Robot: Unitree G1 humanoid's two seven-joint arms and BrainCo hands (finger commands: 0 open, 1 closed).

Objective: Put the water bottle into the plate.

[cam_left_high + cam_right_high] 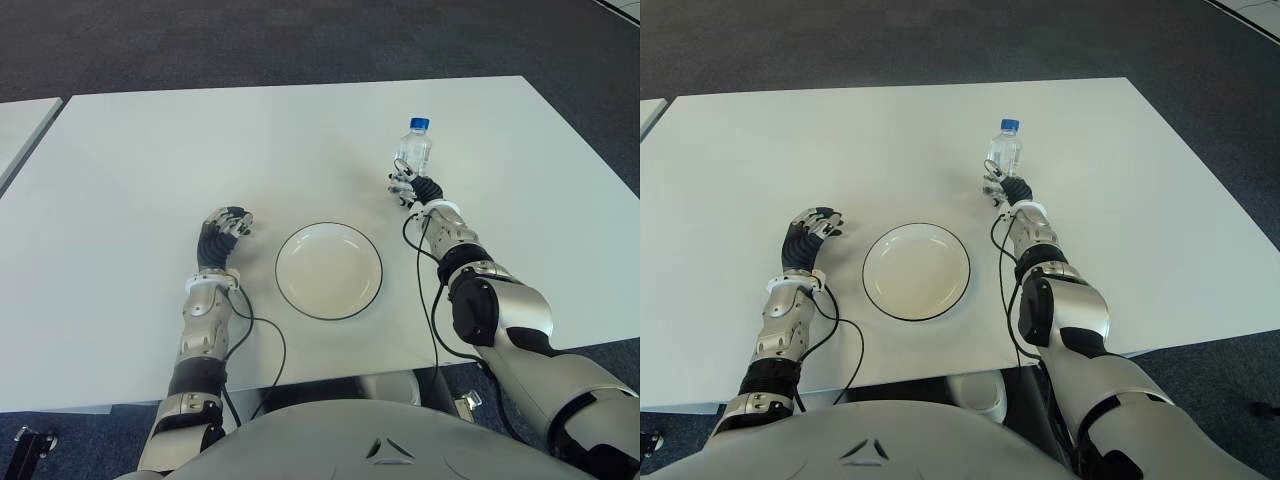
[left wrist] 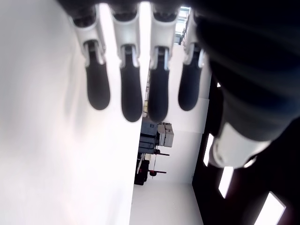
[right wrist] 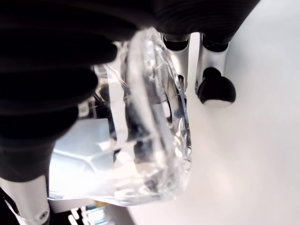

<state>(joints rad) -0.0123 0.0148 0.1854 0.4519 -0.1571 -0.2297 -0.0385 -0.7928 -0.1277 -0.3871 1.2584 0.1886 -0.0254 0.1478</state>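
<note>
A clear water bottle [image 1: 415, 150] with a blue cap is held upright just above the white table [image 1: 200, 140], behind and to the right of the plate. My right hand [image 1: 405, 186] is at its base. In the right wrist view the bottle [image 3: 154, 117] fills the space between thumb and curled fingers [image 3: 214, 86], which wrap round it. The white plate [image 1: 328, 268] with a dark rim lies near the front edge, with nothing in it. My left hand [image 1: 228, 222] shows to the plate's left, fingers [image 2: 131, 93] relaxed and holding nothing.
A second table's corner [image 1: 20, 125] shows at the far left. Dark carpet [image 1: 300, 40] surrounds the table. Black cables [image 1: 265, 340] hang from both wrists near the front edge. Bare tabletop lies between bottle and plate.
</note>
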